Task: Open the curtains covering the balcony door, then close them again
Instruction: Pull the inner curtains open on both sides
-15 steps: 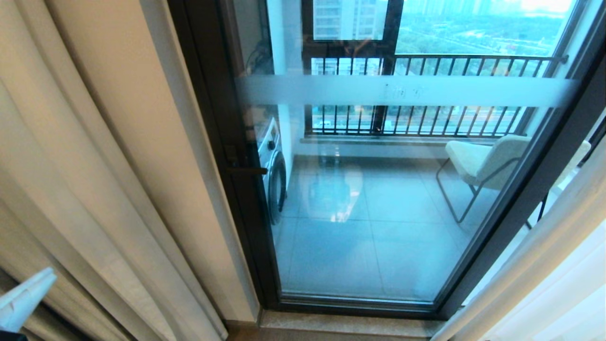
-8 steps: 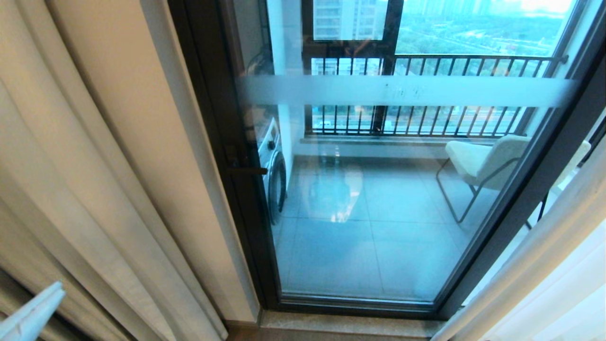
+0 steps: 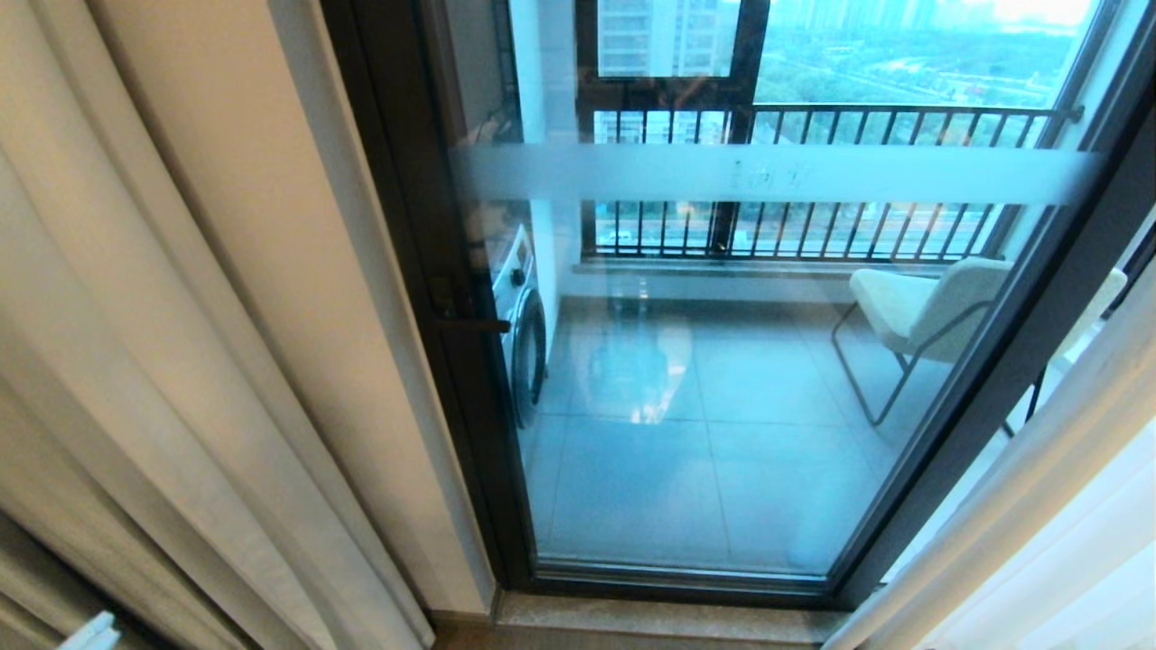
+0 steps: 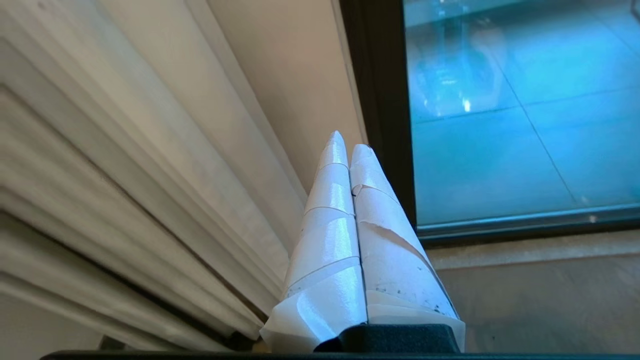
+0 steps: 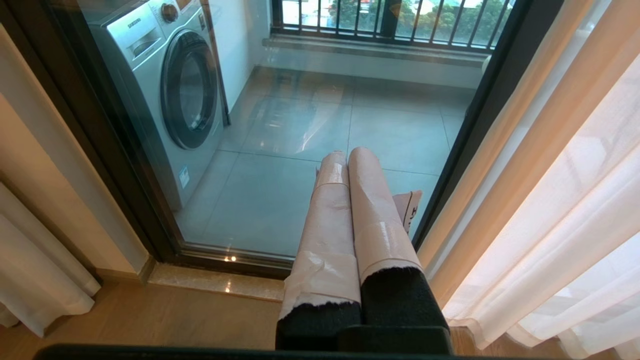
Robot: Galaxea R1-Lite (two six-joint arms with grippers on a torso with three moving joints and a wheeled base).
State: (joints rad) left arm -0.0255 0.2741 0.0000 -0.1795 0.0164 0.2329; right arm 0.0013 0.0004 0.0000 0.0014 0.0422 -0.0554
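At my far left, the gathered curtains [image 3: 181, 361] hang in thick folds beside the door frame, and my left gripper [image 4: 350, 145] sits low just in front of them, fingers pressed together on nothing, its tip barely poking into the bottom corner of the head view. Moving rightward, the balcony door [image 3: 777, 379] stands fully uncovered, its frosted band [image 3: 777, 173] and dark handle [image 3: 470, 323] plain to see, with a washing machine [image 5: 165, 90] and a pale chair [image 3: 921, 307] on the tiled balcony beyond the glass. Further right, the other curtain panel [image 5: 560, 210] is bunched against the frame, and my right gripper [image 5: 347, 155] rests low between glass and fabric, fingers likewise closed and empty. I judge the opening half done and the closing half due. To do it well, I should spread one gripper's fingers first, reach for the leading hemmed edge of a panel rather than an inner fold, pinch a modest tuck of cloth at a comfortable height, and draw it sideways along the rail's line, not downward, so the sheer fabric glides instead of straining. I must keep clear of the handle and repeat from the other side until the edges meet.
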